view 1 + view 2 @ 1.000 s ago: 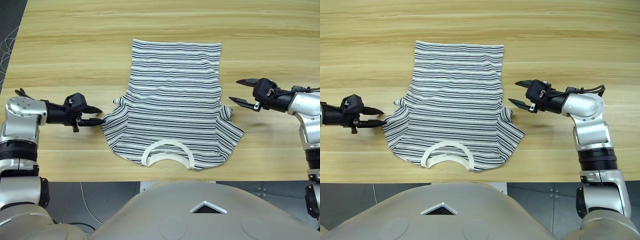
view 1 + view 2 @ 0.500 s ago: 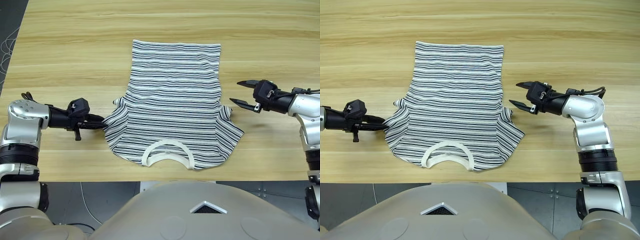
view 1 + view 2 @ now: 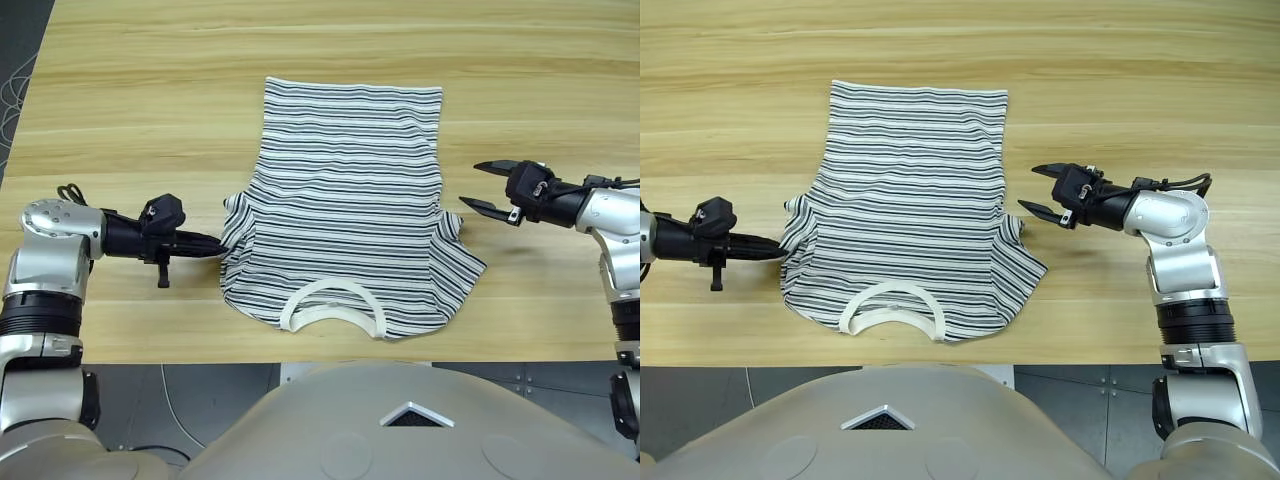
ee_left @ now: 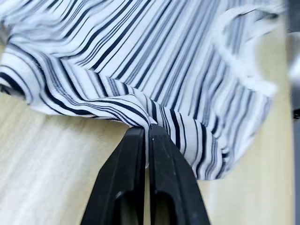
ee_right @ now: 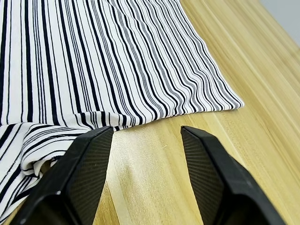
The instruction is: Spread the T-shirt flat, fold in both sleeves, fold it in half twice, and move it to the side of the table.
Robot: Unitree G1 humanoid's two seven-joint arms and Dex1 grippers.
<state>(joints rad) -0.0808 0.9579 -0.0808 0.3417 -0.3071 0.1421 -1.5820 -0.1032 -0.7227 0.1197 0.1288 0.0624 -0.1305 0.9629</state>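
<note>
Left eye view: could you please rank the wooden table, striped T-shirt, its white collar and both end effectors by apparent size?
1. Light wooden table
2. Black-and-white striped T-shirt
3. Black left end effector and black right end effector: look alike, unranked.
4. White fabric collar

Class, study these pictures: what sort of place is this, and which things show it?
Probably a robot lab or test bench, not a home: a plain wooden table with a striped T-shirt laid on it, the left gripper pinching its sleeve, and loose cables beside the table.
</note>
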